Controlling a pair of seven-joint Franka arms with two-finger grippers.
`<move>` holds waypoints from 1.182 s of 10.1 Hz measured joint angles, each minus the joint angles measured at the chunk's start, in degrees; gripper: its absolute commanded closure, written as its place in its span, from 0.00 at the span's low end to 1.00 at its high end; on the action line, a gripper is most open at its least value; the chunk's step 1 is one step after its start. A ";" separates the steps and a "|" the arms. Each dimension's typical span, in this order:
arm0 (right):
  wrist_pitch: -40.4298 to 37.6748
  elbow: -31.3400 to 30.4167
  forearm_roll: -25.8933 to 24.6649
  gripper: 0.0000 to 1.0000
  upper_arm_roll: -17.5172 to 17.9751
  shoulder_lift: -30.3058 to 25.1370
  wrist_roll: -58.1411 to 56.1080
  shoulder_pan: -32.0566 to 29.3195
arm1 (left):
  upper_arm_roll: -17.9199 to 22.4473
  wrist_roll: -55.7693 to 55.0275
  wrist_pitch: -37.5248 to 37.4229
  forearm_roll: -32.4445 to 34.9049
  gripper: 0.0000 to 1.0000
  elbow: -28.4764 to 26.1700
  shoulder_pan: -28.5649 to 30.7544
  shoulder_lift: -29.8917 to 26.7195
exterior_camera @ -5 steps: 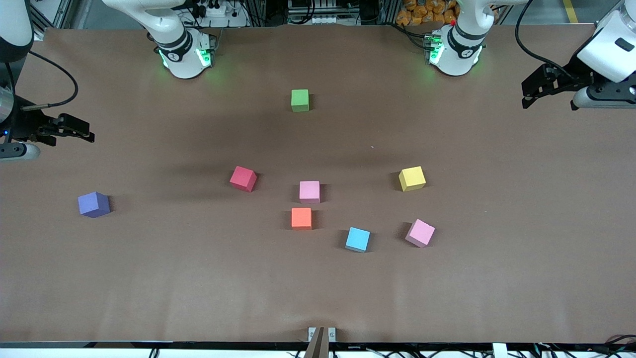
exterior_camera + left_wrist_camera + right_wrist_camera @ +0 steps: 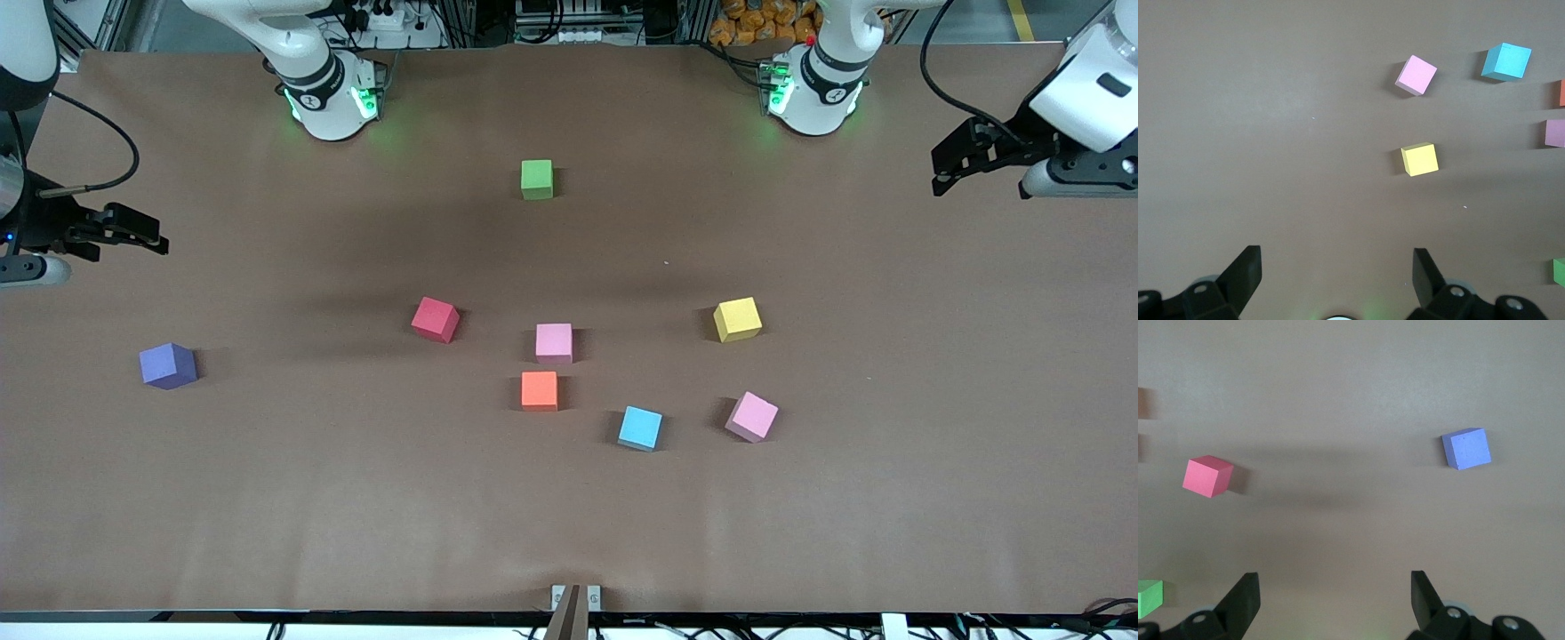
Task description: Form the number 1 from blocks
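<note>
Several blocks lie apart on the brown table. The green block (image 2: 537, 179) (image 2: 1559, 272) (image 2: 1149, 598) is the one closest to the bases. The red block (image 2: 435, 319) (image 2: 1207, 476), one pink block (image 2: 554, 342) (image 2: 1555, 133) and the yellow block (image 2: 737, 319) (image 2: 1419, 159) lie across the middle. The second pink block (image 2: 751, 416) (image 2: 1416, 75) is nearer the front camera. My left gripper (image 2: 941, 173) (image 2: 1337, 267) hangs open and empty over the left arm's end of the table. My right gripper (image 2: 158, 242) (image 2: 1334, 587) hangs open and empty over the right arm's end.
An orange block (image 2: 539, 390) (image 2: 1562, 93) sits just in front of the middle pink one, with a blue block (image 2: 640, 428) (image 2: 1506, 61) beside it. A purple block (image 2: 168, 365) (image 2: 1466, 448) lies toward the right arm's end. Both arm bases stand at the table's back edge.
My left gripper has shifted very slightly. The blocks and the right gripper are where they were.
</note>
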 measured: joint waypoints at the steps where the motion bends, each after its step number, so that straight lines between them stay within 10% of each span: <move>1: 0.00 0.51 0.01 0.00 0.01 -0.07 0.00 0.02 | -0.68 -0.41 -0.16 0.00 0.00 -0.67 -0.34 0.69; 8: -0.77 2.57 0.16 0.00 0.25 -2.04 -0.02 -0.14 | -8.63 -9.91 2.63 -3.48 0.00 -7.68 -1.75 6.23; 12: -0.65 1.60 0.65 0.00 8.99 -1.97 6.47 0.43 | -14.75 -20.14 13.71 -3.49 0.00 -15.36 -1.85 6.74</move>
